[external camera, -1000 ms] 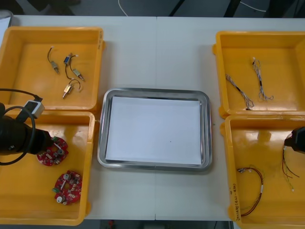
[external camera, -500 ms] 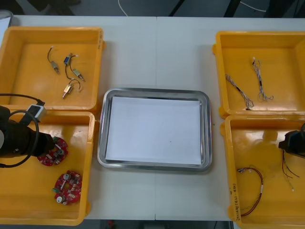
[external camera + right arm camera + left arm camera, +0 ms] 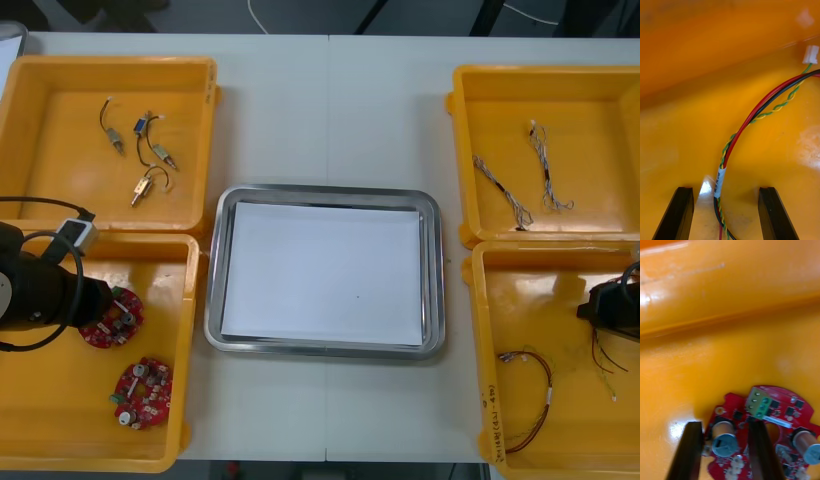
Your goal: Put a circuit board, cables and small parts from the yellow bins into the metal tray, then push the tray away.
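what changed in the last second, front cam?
The right gripper crept inward over its yellow bin and is open astride the red-and-yellow cable. The left gripper settled slightly nearer at the circuit board. Nothing was taken or released. The metal tray is unmoved.

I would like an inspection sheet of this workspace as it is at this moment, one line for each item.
Surface: light table, a seam down its middle.
Job's things: metal tray white inside, holding nothing; four yellow bins; two circuit boards in the near left bin; small metal parts in the far left bin.
Clutter: nothing seen.
Claws: left claw at the farther circuit board; right claw open, astride a labelled cable in the near right bin.
Cables: twisted blue and white cables in the far right bin; red and yellow cable in the near right bin.
Surroundings: dark floor beyond the table's far edge.
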Motion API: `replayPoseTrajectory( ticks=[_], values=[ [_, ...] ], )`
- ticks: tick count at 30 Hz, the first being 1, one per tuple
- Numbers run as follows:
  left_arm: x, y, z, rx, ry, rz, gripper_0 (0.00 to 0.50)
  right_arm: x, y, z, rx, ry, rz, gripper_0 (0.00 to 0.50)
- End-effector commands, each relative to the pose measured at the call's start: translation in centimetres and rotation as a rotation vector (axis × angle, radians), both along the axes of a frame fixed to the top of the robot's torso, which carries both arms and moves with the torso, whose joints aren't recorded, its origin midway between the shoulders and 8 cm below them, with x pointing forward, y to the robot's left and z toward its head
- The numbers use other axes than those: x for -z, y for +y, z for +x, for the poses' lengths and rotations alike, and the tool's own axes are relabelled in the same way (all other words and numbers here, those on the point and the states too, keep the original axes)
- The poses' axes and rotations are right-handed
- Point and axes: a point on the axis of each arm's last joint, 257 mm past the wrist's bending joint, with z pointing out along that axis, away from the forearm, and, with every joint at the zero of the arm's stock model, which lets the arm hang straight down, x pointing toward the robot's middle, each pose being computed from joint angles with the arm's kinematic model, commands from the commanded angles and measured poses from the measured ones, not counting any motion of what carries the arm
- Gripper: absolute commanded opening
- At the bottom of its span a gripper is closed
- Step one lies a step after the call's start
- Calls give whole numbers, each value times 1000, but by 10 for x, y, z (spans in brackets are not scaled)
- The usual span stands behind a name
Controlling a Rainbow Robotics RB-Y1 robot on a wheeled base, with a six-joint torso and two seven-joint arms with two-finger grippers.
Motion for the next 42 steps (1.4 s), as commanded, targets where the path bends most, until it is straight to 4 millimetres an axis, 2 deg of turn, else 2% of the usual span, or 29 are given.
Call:
replayPoseTrajectory(
  ticks=[1,12,17,22,24,26,28,35,42],
  values=[
    [-10,12,6,147,-21,123,5,18,4,-12,0,13,-1,500],
    [-12,7,5,158,-20,115,0,18,5,-9,-1,2,-2,500],
    [-22,5,1,162,-15,118,0,19,7,-9,-3,4,2,500],
    [-40,6,-6,160,-1,129,0,19,8,-9,-4,3,6,499],
    [-47,6,-8,159,-2,133,0,19,8,-9,-5,3,8,405],
    [-57,6,-10,161,-7,138,0,19,8,-9,-3,3,8,137],
    [-65,5,-13,164,-9,144,0,19,8,-10,-3,4,9,0],
    [-93,-3,-24,170,-6,131,0,18,8,-9,-2,1,9,0],
    [-119,-18,-30,185,-8,150,1,2,2,-8,8,-24,11,0]
  ],
)
